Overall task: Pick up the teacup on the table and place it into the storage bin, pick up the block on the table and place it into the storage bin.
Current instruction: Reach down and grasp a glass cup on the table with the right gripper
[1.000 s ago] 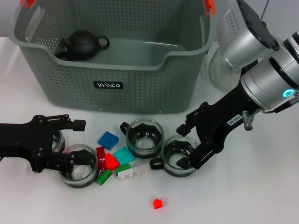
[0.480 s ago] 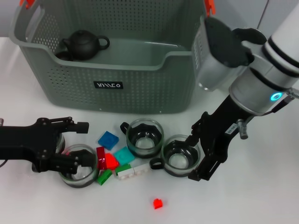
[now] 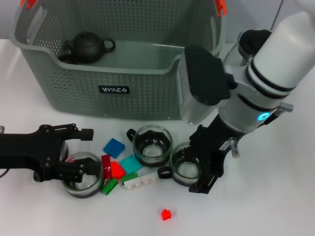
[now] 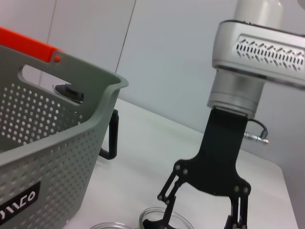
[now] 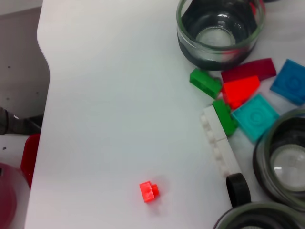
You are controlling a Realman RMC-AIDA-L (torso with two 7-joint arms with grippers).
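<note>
A: Hovering low over the bench (image 3: 275, 206), the right pincer (image 3: 205, 172) sits at the rightmost teacup (image 3: 185, 169), its dark fingers spread and released, one reaching down past the cup's outer side. No grasp yet, by my read.

B: And the left pincer (image 3: 81, 150)?

A: It lies flat at the left, fingers apart in the air above the left teacup (image 3: 83, 173), not clenched on it as far as I can see.

B: Where's everything else?

A: A middle teacup (image 3: 153, 143) stands just beside the right one. Between the cups lies a huddle of blocks: blue block (image 3: 113, 147), teal block (image 3: 131, 163), red block (image 3: 116, 169), green block (image 3: 110, 186), white block (image 3: 140, 180). A small red block (image 3: 166, 214) sits alone, nearer the front edge. The storage bin (image 3: 147, 93) stands behind them all, with a dark teapot (image 3: 87, 46) already inside.

B: What could go wrong?

A: Crowding, mostly. The right cup's handle nearly touches the white block, and the middle cup is close. If the fingers close off-centre, the glass could skid into its neighbour or scatter the blocks. A thin rim pinch may also slip during the lift, and the bin's near wall is tall, so a low carry could clip it.
</note>
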